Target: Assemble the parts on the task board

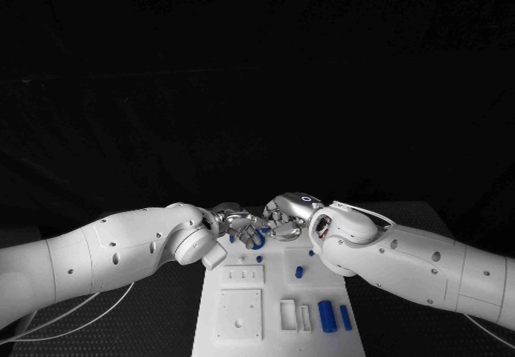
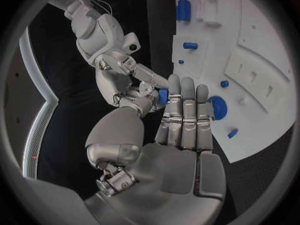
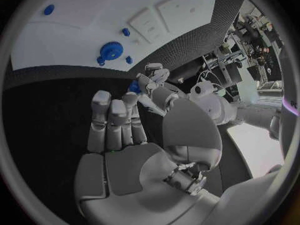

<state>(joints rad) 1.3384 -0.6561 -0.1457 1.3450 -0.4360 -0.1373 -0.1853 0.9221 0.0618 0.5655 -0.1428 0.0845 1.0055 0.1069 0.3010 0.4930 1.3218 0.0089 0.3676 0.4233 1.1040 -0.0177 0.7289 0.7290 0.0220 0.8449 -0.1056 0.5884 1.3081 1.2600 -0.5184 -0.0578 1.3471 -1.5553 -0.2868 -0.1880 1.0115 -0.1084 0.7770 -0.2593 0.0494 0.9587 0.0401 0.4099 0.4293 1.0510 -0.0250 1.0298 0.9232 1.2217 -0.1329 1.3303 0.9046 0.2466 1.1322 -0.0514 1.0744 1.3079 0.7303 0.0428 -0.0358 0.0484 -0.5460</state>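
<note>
My two hands meet fingertip to fingertip just above the far end of the white task board (image 1: 242,331). A small blue part (image 2: 162,96) (image 3: 134,87) sits pinched where the left hand (image 1: 238,222) (image 2: 184,117) and the right hand (image 1: 288,217) (image 3: 115,122) touch, with fingertips of both against it. The left hand's long fingers (image 2: 185,105) lie straight and close together. Below the hands, a blue gear (image 1: 259,236) (image 2: 217,106) (image 3: 111,51) lies on the board.
More blue parts lie on the board: a thick cylinder (image 1: 326,316), a thin rod (image 1: 345,317) and a small peg (image 1: 299,272). White raised blocks (image 1: 240,312) stand near its front. Black table (image 1: 150,327) flanks the board, and both white forearms crowd its far end.
</note>
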